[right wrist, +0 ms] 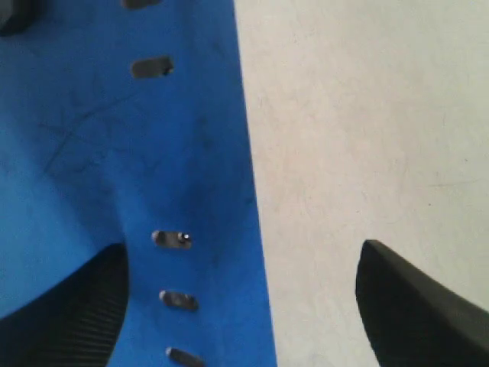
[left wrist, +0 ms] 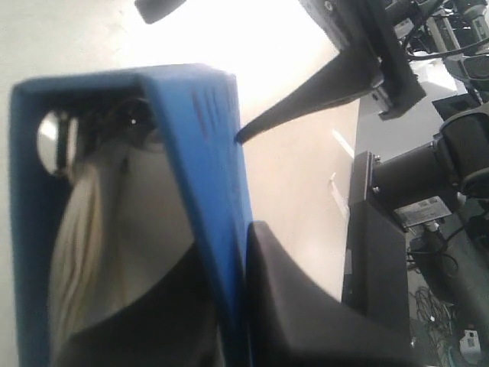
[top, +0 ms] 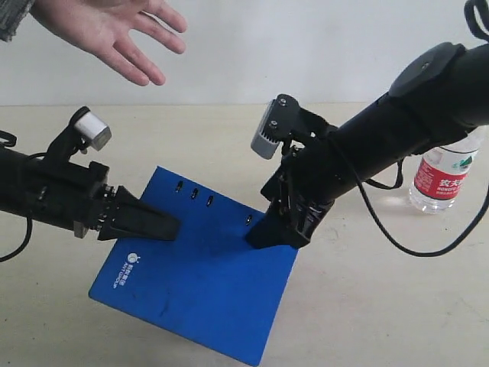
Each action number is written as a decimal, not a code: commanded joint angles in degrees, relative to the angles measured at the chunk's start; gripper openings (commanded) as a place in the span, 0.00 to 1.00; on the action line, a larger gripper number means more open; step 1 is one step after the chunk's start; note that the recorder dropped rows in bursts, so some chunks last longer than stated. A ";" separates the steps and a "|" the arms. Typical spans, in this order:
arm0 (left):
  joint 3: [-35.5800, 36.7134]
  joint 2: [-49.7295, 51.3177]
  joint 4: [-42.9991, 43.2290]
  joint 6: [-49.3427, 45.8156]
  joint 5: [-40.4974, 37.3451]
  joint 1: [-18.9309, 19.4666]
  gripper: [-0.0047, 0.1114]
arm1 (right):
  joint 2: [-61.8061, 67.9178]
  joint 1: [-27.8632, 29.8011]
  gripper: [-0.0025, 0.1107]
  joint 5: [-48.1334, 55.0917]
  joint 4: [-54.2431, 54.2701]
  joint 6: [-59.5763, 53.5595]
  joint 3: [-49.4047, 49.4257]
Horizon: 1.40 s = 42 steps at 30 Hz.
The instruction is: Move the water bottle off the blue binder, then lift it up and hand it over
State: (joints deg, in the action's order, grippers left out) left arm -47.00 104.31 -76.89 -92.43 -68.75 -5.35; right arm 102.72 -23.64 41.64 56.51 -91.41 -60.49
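The blue binder (top: 199,290) is held up slanted above the table, its slots facing the back. My left gripper (top: 172,227) is shut on its left edge; in the left wrist view the blue cover (left wrist: 206,153) is pinched between the jaws of the left gripper (left wrist: 229,294), with white pages showing inside. My right gripper (top: 271,237) hangs open over the binder's right edge by the slots, one finger over the blue cover (right wrist: 114,153) and the other over bare table; the right gripper (right wrist: 241,298) holds nothing. The water bottle (top: 445,180) stands on the table at the far right, partly behind my right arm.
A person's open hand (top: 114,30) reaches in, palm up, at the top left. The beige table (top: 382,306) runs around the binder. A white wall is behind.
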 commanded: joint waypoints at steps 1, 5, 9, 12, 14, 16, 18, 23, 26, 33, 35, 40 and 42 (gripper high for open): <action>-0.09 -0.65 1.00 -1.43 -1.21 -0.64 0.10 | 3.41 -0.39 0.67 0.96 5.60 -0.64 -0.17; -0.09 -0.65 -0.02 -1.64 -1.21 -0.64 0.10 | 6.87 -0.39 0.65 10.18 9.34 -1.06 -0.17; -0.09 -0.65 0.00 -1.79 -1.21 -0.64 0.10 | 7.67 -0.39 0.43 15.46 9.34 -0.47 -0.17; -0.09 -0.65 0.00 -1.79 -1.21 -0.64 0.10 | 7.30 -0.39 0.19 17.13 9.37 -0.47 -0.17; -0.09 -0.65 0.00 -1.45 -1.21 -0.54 0.11 | 6.91 -0.39 0.02 18.78 9.18 -0.63 -0.17; -0.09 -0.65 0.10 -1.45 -1.21 -0.54 0.14 | 6.33 -0.28 0.02 20.71 8.46 -0.64 -0.17; -0.09 -0.65 0.21 -1.45 -1.21 -0.54 0.22 | 5.35 -0.28 0.02 21.93 6.92 -0.64 -0.17; -0.09 -0.65 0.21 -1.20 -1.21 -0.54 0.48 | 1.54 -0.19 0.02 20.00 1.39 1.72 -0.17; -0.09 -0.65 0.21 -0.64 3.44 -0.54 0.58 | -1.02 -0.19 0.02 16.99 -5.57 7.09 -0.17; -0.09 -0.80 0.01 1.57 24.33 -0.54 0.55 | -6.53 -0.19 0.02 13.00 -25.28 22.04 -0.17; -0.09 -1.58 0.01 2.21 28.06 -0.54 0.50 | -8.16 -0.19 0.02 12.69 -27.28 24.30 -0.17; -0.09 -8.20 0.47 2.04 35.52 -0.54 0.10 | -12.41 -0.19 0.02 14.23 -28.50 25.57 -0.17; 0.00 -12.91 0.24 2.04 38.68 -0.66 0.10 | -14.21 -0.19 0.02 14.39 -28.50 26.04 -0.17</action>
State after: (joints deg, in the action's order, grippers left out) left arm -47.00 96.52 -75.87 -90.49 -34.01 -5.90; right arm 91.36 -23.97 55.26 27.53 -66.10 -60.51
